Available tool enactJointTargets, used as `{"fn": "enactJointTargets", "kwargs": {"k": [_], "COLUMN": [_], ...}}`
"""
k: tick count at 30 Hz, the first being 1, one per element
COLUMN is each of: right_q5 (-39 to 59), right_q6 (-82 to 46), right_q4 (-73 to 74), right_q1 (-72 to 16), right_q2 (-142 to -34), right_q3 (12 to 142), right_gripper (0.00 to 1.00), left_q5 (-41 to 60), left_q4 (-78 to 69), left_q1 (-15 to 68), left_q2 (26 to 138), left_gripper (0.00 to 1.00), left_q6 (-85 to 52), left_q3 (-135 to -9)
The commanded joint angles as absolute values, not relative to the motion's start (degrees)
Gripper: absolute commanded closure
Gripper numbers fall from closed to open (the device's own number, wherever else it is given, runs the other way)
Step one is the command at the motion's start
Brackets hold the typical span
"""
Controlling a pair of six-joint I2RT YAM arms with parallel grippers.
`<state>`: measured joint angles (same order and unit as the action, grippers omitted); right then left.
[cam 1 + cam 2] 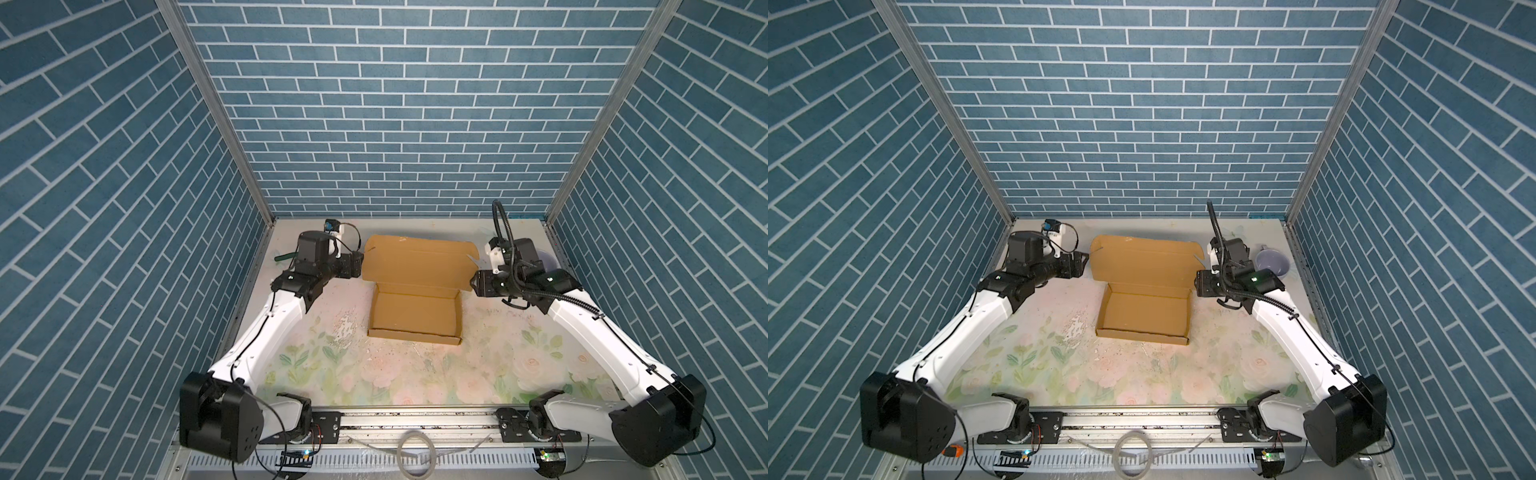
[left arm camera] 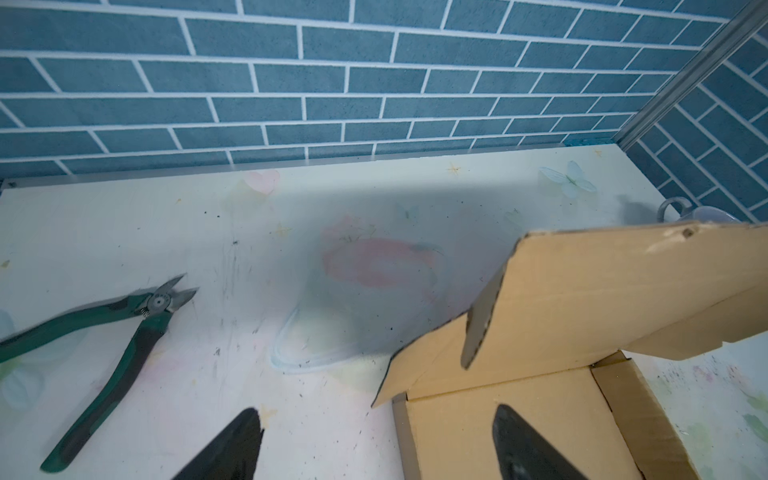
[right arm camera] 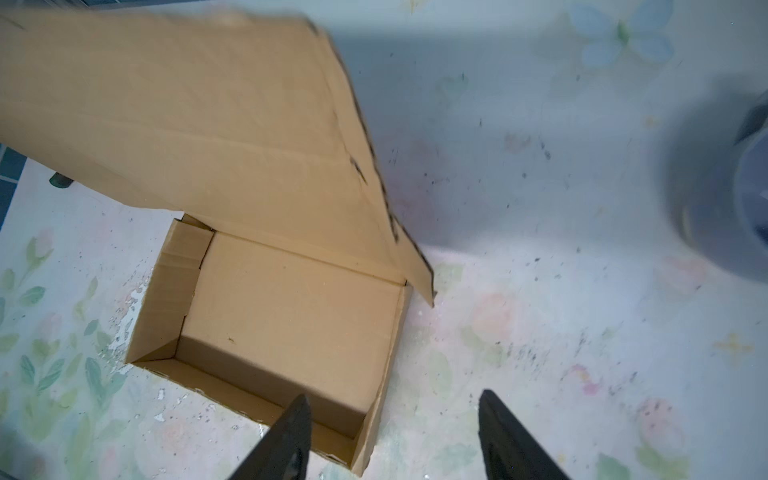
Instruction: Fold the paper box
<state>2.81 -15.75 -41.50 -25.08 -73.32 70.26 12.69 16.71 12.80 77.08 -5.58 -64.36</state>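
1. Paper box [image 1: 415, 316] sits mid-frame on the worktop [image 1: 374, 374]; tray walls are up, lid stands open behind.
2. Left jaws and right jaws are both spread wide and empty, one at each end of the lid.
3. Step, likely: closing the lid. Next move calls for pushing it forward and tucking its front flap.

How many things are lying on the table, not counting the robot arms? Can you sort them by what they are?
paper box: 1
green pliers: 1
pale purple cup: 1
Total: 3
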Motion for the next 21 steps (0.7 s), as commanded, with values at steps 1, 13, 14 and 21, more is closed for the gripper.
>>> {"fn": "enactJointTargets", "kwargs": {"k": [1, 13, 14, 21], "right_q5": [1.4, 7.5, 7.9, 9.5], "right_q6": [-7.8, -4.1, -4.0, -3.7], "right_q4": [-48.2, -47.7, -47.7, -47.4], "right_q1": [-24.3, -24.2, -24.2, -24.2], "right_q2": [-78.2, -88.5, -89.0, -90.1], "right_q3": [76.1, 83.3, 83.4, 84.1], "right_gripper": [0.34, 0.33, 0.34, 0.38], "left_q5": [21.3, 32.4, 32.9, 37.3], "left_q4": [22.5, 23.2, 22.8, 19.0], "left_q1": [11.1, 8.0, 8.0, 8.2], "left_q2": [82.1, 92.1, 92.5, 94.9], "left_gripper": [0.09, 0.06, 0.07, 0.18], "left_q6": [1.2, 6.5, 6.6, 5.5], "left_q3": [-69.1, -74.6, -74.7, -74.5]}}
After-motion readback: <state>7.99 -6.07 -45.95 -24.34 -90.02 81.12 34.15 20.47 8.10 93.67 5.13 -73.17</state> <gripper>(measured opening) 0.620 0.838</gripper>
